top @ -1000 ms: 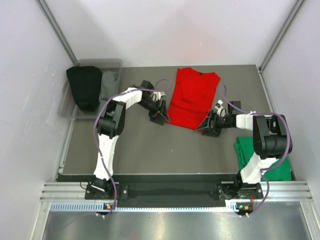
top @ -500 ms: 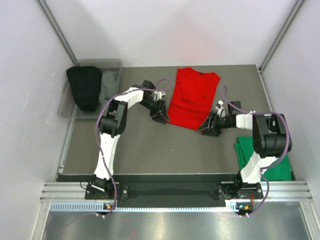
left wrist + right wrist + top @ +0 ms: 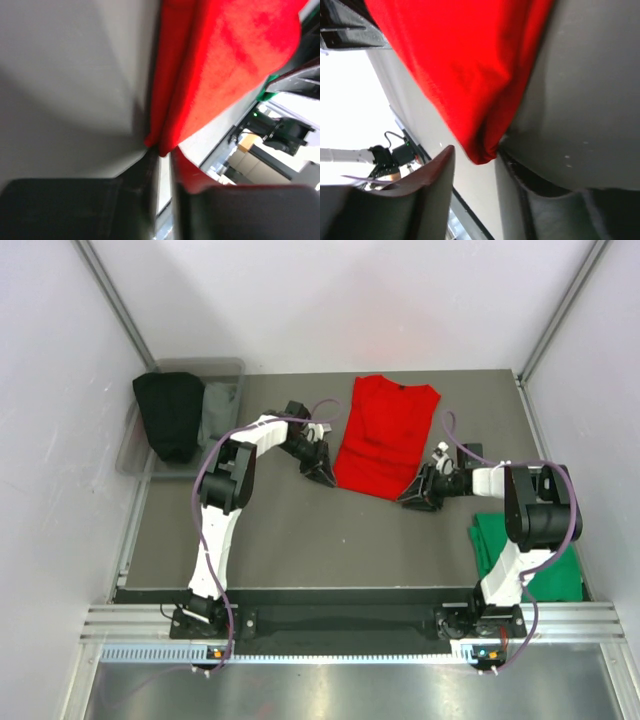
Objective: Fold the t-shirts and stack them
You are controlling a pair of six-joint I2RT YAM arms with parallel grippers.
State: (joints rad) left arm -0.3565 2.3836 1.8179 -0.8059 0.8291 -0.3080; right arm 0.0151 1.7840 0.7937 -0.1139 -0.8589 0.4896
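The red t-shirt (image 3: pixel 385 435) lies on the dark mat, folded into a long strip with its neck at the far end. At its near left corner my left gripper (image 3: pixel 322 476) is shut, low on the mat. In the left wrist view the tip of the red t-shirt (image 3: pixel 225 65) is pinched at the left gripper (image 3: pixel 164 152). At the near right corner my right gripper (image 3: pixel 408 497) stands open. There the red t-shirt (image 3: pixel 465 65) touches one finger of the right gripper (image 3: pixel 475 150) and the other finger stands apart. The green t-shirt (image 3: pixel 490 540) lies under the right arm.
A clear bin (image 3: pixel 225 365) at the far left holds black cloth (image 3: pixel 168 415) and grey cloth (image 3: pixel 218 405). The mat (image 3: pixel 300 540) ends at a metal rail near the arm bases. White walls close in the sides and back.
The left jaws have closed on the red shirt's near left corner. The right jaws have narrowed around the near right corner and slid slightly towards it.
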